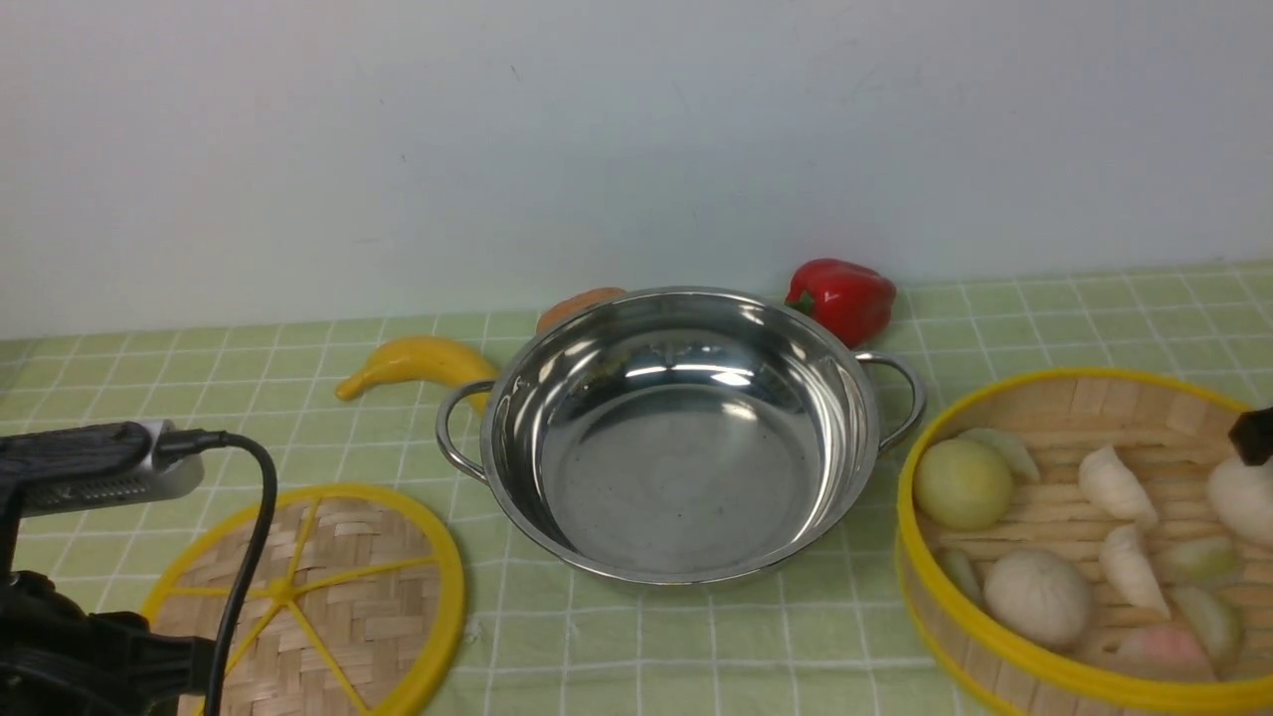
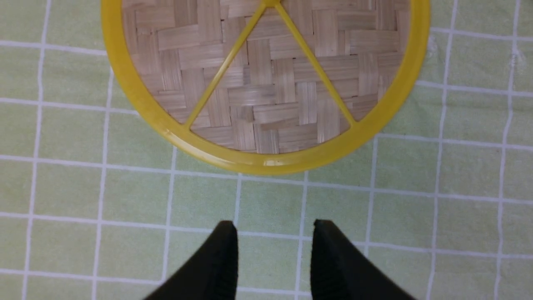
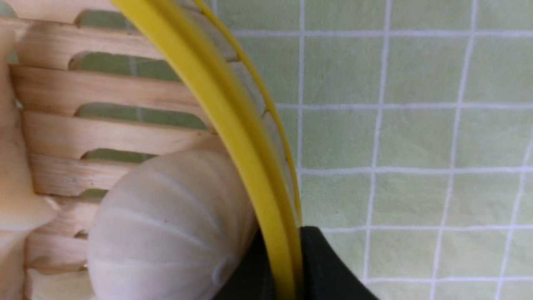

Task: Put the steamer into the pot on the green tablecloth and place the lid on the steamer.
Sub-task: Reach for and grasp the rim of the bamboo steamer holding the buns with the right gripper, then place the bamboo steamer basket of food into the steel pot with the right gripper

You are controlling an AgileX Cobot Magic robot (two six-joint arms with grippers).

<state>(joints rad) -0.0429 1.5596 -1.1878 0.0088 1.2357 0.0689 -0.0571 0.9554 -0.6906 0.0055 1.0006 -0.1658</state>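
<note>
Steamer [image 3: 227, 112] rim pinched in right tool [image 3: 287, 258], bun [image 3: 166, 225] against inner finger. Left tool [image 2: 275, 233] parted, empty, lid [image 2: 266, 83] just ahead on green tablecloth [image 2: 416, 187].

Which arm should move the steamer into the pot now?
Right. The right gripper clamps the steamer's yellow rim, and the steamer sits right of the pot. The left gripper is open above the tablecloth beside the lid, left of the pot.
</note>
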